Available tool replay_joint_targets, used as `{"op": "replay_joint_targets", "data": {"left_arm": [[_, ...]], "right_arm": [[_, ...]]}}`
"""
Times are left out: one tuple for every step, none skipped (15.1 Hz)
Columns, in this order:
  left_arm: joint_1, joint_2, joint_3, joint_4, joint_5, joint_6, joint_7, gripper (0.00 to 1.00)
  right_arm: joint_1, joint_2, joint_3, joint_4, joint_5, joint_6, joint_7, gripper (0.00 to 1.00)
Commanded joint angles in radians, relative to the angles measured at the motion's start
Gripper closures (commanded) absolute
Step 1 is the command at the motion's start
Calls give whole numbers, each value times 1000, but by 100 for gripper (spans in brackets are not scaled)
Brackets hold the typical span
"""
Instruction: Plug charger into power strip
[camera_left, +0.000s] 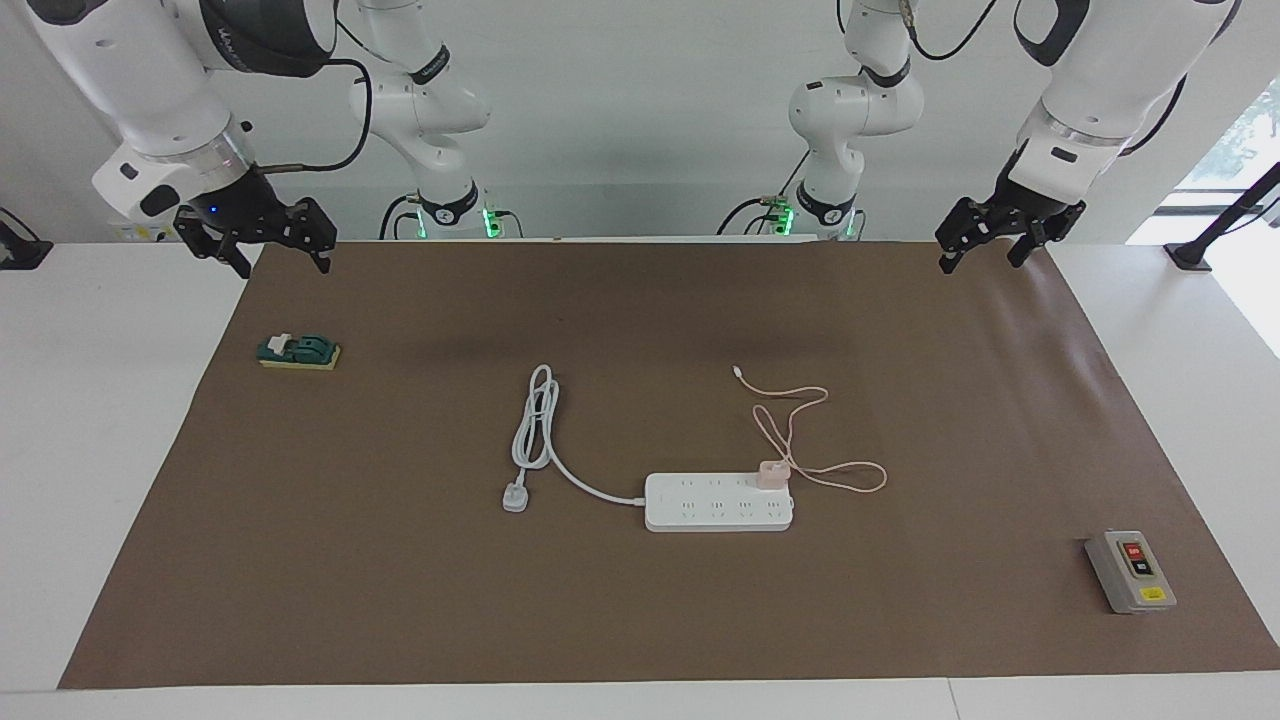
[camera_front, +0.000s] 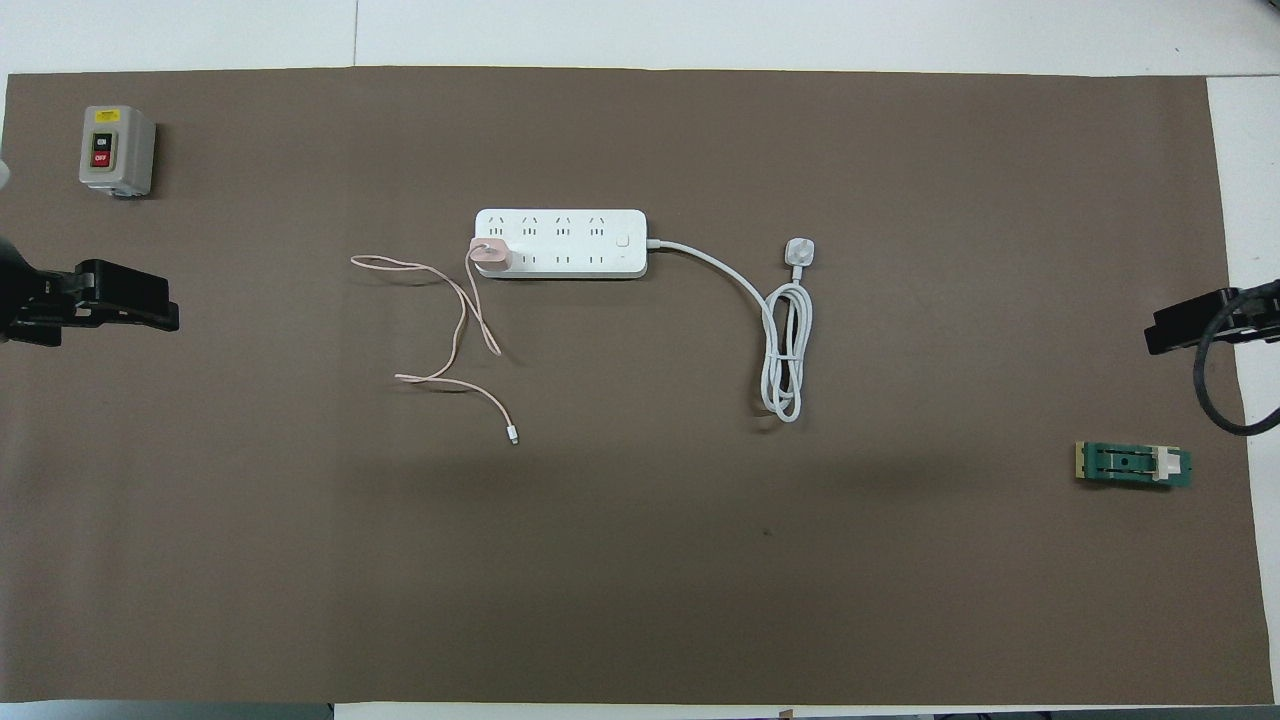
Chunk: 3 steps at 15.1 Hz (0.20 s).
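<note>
You see the charger (camera_left: 772, 474) seated on the power strip (camera_left: 718, 502) at its end toward the left arm, mid-mat. Its pink cable (camera_front: 455, 330) loops nearer the robots. Left gripper (camera_left: 993, 238) and right gripper (camera_left: 257, 240) hang apart over the mat's left and right sides, fingers spread, holding nothing.

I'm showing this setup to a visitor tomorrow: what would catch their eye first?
Mid-mat, the white power strip with the pink charger seated on its end toward the left arm, pink cable looping nearer the robots. Both claws hang raised over the mat's left and right sides: left claw, right claw, fingers spread.
</note>
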Motion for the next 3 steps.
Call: {"op": "replay_joint_targets", "data": {"left_arm": [[-3,8,4,21,-2,-17,15,0],[-3,8,4,22,-2,-15,16,0],[-3,8,4,22,-2,-15,18,0]], "right_arm": [[3,-21,0,-23,-13,-2,4,0],[3,-21,0,-23,-13,-2,4,0],[3,-21,0,-23,-13,-2,3,0]]}}
